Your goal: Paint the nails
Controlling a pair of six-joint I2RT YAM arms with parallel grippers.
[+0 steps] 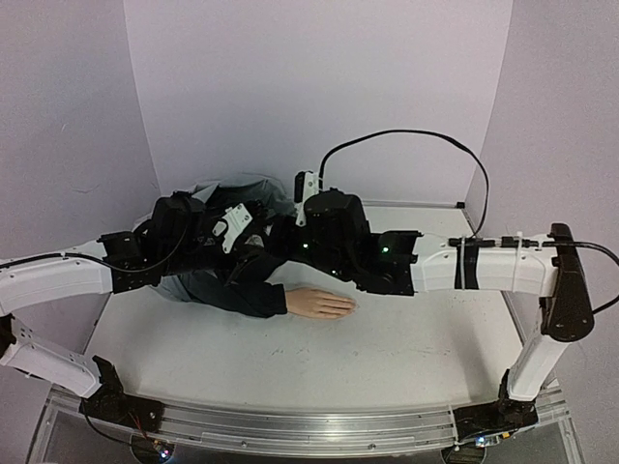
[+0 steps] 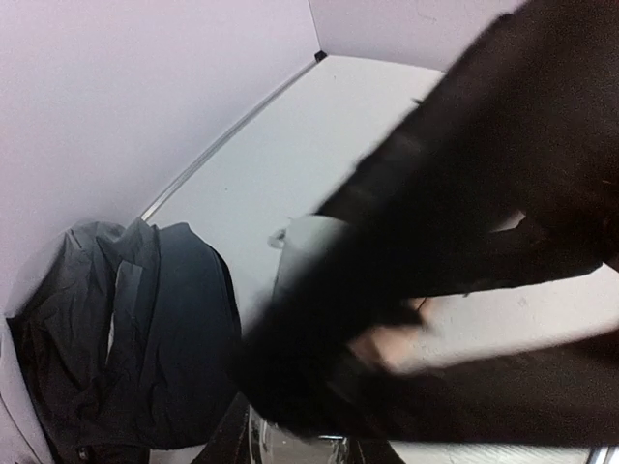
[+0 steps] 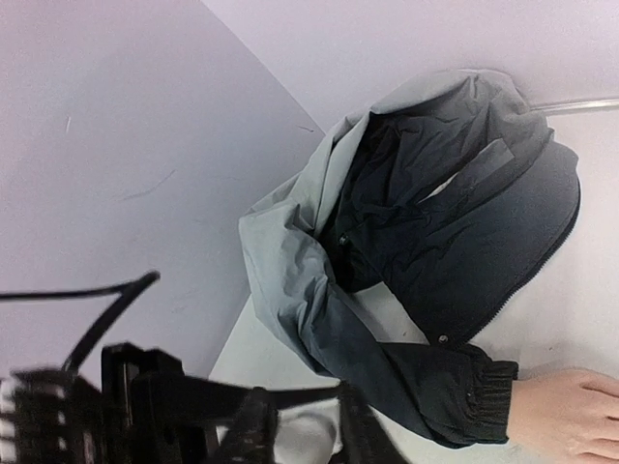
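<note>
Up front, the mannequin hand lies on the white counter, its nails pointing right, too small to make out. Just behind, over its dark sleeve, the left hand is closed; any contents are blurred. The right hand is too smeared to judge. The jacket lies heaped farthest back.

No legible text, label, brand or number in any of my three views. The jacket fabric reads plain wherever I can see it (the left wrist view is partly blur, but the jacket is resolvable there).
</note>
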